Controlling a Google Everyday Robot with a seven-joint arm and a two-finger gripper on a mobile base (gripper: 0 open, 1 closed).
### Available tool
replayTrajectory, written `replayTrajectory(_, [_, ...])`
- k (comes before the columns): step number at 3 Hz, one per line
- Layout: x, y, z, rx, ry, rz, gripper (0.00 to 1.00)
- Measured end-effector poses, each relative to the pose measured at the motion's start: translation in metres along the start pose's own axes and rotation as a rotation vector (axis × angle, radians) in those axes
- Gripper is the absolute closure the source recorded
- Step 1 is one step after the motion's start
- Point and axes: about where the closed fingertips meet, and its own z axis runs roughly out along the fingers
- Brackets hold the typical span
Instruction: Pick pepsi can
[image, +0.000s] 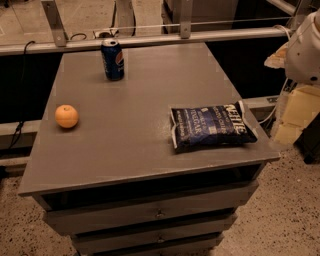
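The pepsi can stands upright near the far left edge of the grey table top. It is dark blue with a silver top and a round red-white-blue logo. My open gripper is in view. A white rounded part of my arm shows at the upper right edge, with the beige gripper fingers below it, to the right of the table and far from the can.
An orange lies at the table's left side. A flat dark blue chip bag lies at the right front. Drawers sit under the table top. A metal rail runs behind the table. My beige gripper fingers are at the right.
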Motion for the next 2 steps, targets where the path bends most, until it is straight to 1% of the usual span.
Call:
replayTrajectory(1, [0.0,0.0,0.0,0.0,0.0,0.0,0.0])
replayTrajectory(2, [-0.034,-0.008,0.031,-0.043,-0.078,-0.036,0.0])
